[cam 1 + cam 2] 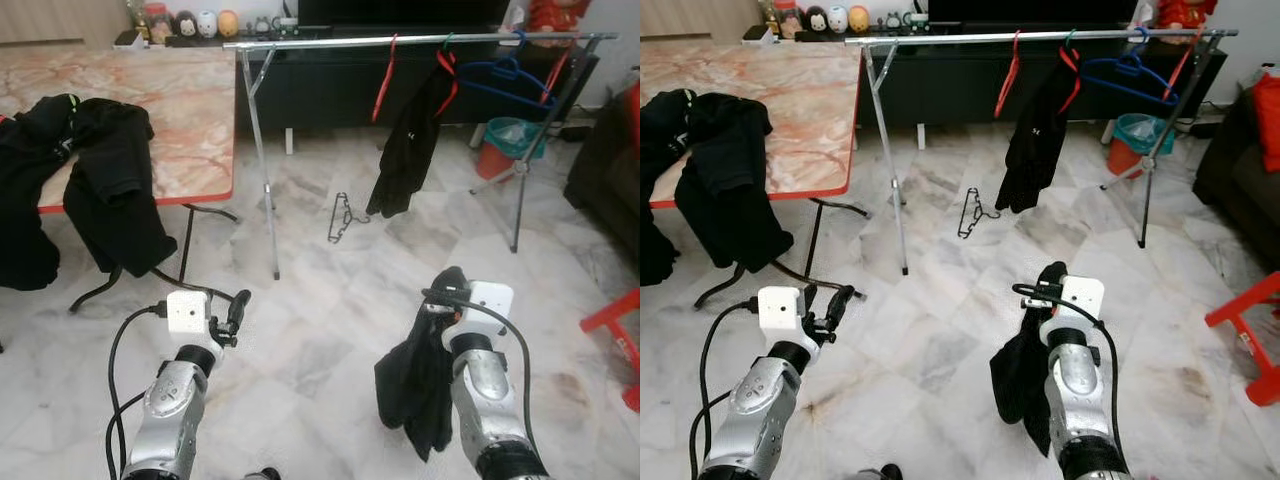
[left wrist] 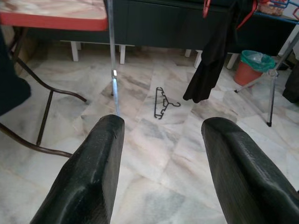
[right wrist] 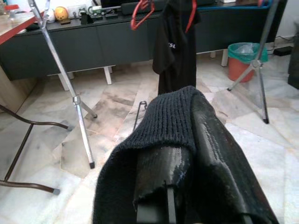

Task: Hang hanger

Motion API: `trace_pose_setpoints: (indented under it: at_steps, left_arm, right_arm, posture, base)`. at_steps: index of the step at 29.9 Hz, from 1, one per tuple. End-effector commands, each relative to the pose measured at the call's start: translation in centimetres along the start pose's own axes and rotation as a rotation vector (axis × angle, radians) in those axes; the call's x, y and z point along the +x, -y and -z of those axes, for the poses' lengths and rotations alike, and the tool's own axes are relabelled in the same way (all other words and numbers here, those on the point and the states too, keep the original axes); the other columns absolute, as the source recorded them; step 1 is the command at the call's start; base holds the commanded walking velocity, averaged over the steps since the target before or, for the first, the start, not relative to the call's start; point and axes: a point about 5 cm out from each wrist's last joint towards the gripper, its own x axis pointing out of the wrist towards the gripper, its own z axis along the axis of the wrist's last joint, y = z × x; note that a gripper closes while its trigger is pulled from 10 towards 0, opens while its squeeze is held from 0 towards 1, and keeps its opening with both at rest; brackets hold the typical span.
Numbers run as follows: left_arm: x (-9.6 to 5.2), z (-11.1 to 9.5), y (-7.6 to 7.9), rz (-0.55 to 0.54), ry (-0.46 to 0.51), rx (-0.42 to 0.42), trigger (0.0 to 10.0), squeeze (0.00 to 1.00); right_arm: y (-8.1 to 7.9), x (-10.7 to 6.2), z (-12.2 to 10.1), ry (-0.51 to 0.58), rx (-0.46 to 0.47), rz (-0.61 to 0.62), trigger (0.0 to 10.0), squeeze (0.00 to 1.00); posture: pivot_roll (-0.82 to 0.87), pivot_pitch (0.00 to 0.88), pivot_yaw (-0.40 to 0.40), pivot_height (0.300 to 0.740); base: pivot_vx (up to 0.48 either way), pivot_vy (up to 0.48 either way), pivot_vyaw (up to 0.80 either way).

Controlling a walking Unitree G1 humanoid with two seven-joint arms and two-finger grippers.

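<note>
Approach stage: right hand clamped on a dark garment, left hand spread wide and empty. Black hanger flat on the floor beneath the rail. Next, probably: closing in, stooping, gripping it.

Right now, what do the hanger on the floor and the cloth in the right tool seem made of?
The floor hanger looks like thin dark moulded plastic: only a slim outline. The cloth in the right tool looks like black ribbed knit, matte.
</note>
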Motion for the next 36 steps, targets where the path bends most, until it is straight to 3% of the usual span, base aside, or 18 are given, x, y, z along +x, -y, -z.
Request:
trace_pose_setpoints:
  at_steps: [1,16,30,36]
  left_arm:
    - [0.26,-0.17,0.41,0.013,0.008,0.022,10.0,0.00]
    - [0.73,-0.47,0.43,0.008,0.018,0.024,10.0,0.00]
    - [0.49,-0.06,0.60,0.002,0.013,0.004,10.0,0.00]
    - [0.67,-0.10,0.93,0.014,0.014,0.003,10.0,0.00]
  right_arm:
    - [0.50,0.36,-1.04,0.043,-0.001,0.016,10.0,0.00]
    - [0.76,0.58,-1.25,0.039,-0.011,0.029,10.0,0.00]
    - [0.50,0.23,-0.88,0.028,-0.015,0.013,10.0,0.00]
    - [0.48,0.25,-0.93,0.031,-0.014,0.010,10.0,0.00]
  posture:
    - [-0.01,0.017,-0.008,0.740]
    - [-0.01,0.033,-0.007,0.740]
    - [-0.02,0.001,-0.014,0.740]
    - [-0.02,0.000,-0.017,0.740]
  base:
    - [0.000,-0.398,0.00]
    - [0.000,-0.413,0.00]
    - [0.000,0.000,0.00]
    - [0.259,0.000,0.00]
